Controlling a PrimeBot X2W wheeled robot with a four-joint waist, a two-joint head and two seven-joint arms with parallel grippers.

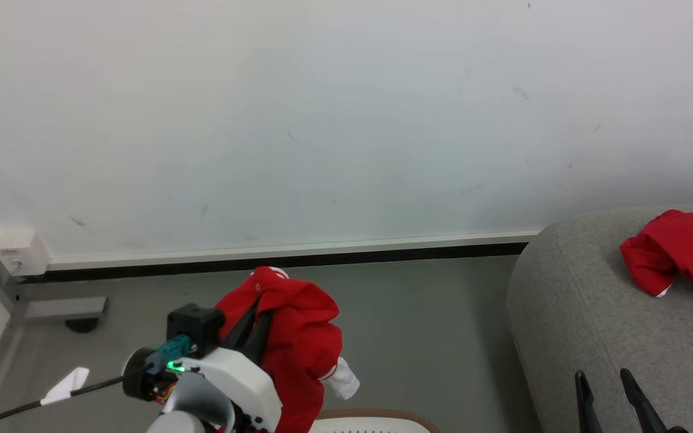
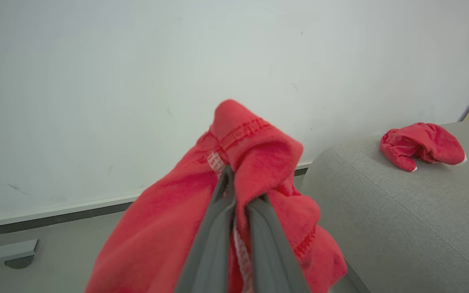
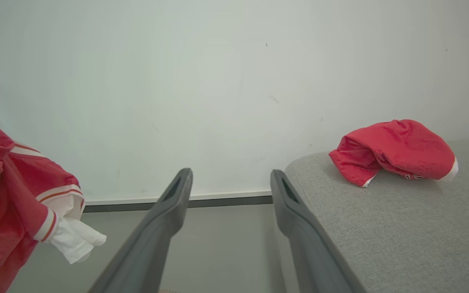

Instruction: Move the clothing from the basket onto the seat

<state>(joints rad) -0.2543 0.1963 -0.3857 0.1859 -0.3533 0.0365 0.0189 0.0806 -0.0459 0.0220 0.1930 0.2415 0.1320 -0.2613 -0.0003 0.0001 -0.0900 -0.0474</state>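
1. The grey sofa [image 1: 593, 313] lies off to the right of the left pincer [image 2: 240, 195] and just beneath the right pincer [image 3: 231, 176]. Its rounded near edge is the likely snag, since a low carry would drag the cloth against it and tug it from the grip
2. The laundry basket [image 1: 376, 416] shows as a strip of brown rim just below the left pincer, so a slip now would probably drop the load back in or onto the floor beside it
3. The held red jersey [image 1: 301, 343] is bunched around the left pincer and hangs below it, in the air and not yet over the sofa
4. A second red garment [image 1: 677, 246] lies crumpled on the sofa, well right of the left pincer and ahead of the right one
5. The left pincer is clamped on a fold of the jersey, fingers nearly together with cloth between them. The bite looks small, and a fast swing could shake it loose
6. The right pincer stands wide apart and holds nothing. It sits in the likely path, so trailing cloth could catch on it
7. The jersey's white cuff [image 1: 341, 379] dangles low, right of the left pincer, and is likely to snag first
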